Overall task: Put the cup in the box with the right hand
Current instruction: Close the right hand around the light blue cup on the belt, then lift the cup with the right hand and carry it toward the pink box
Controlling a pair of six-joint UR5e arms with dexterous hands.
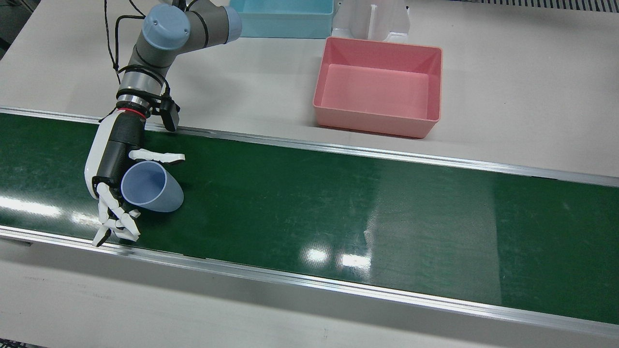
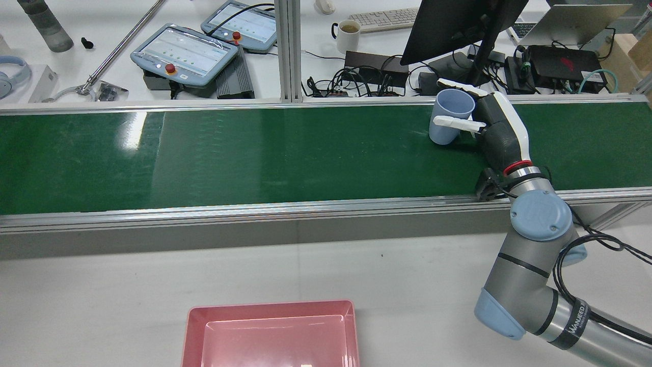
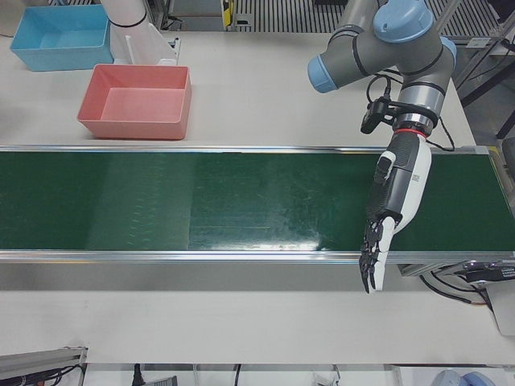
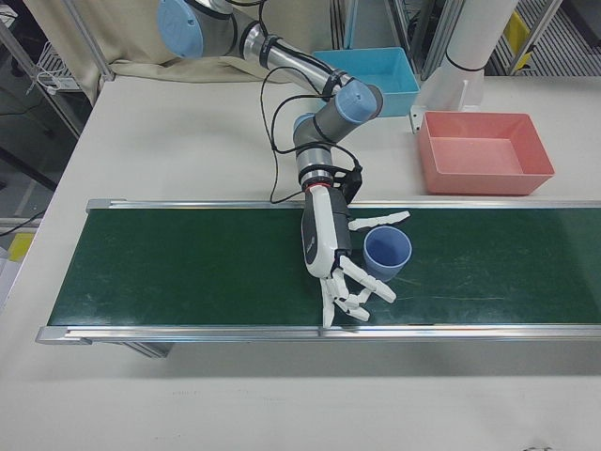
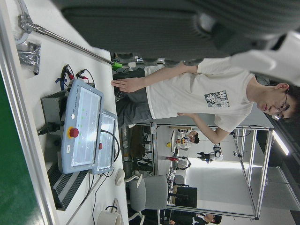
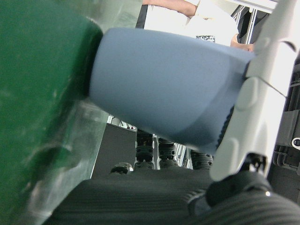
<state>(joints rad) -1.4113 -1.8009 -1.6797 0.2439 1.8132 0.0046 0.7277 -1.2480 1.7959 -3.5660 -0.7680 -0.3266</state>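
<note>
We see the pale blue plastic cup point(image 1: 154, 187) standing tilted on the green conveyor belt point(image 1: 338, 203), at about eight o'clock in the front view, with our right robot hand point(image 1: 116, 179) cupped round it: one finger lies along the cup's far side and the others spread past its near side, though we cannot tell whether they grip it. The pink rectangular plastic box point(image 1: 379, 87) sits on the white worktop point(image 1: 508, 96) at one o'clock, well apart from the cup. Our left robot hand point(image 3: 394, 205) hangs over the belt's other end, fingers point(image 3: 376, 257) loosely extended and holding nothing.
</note>
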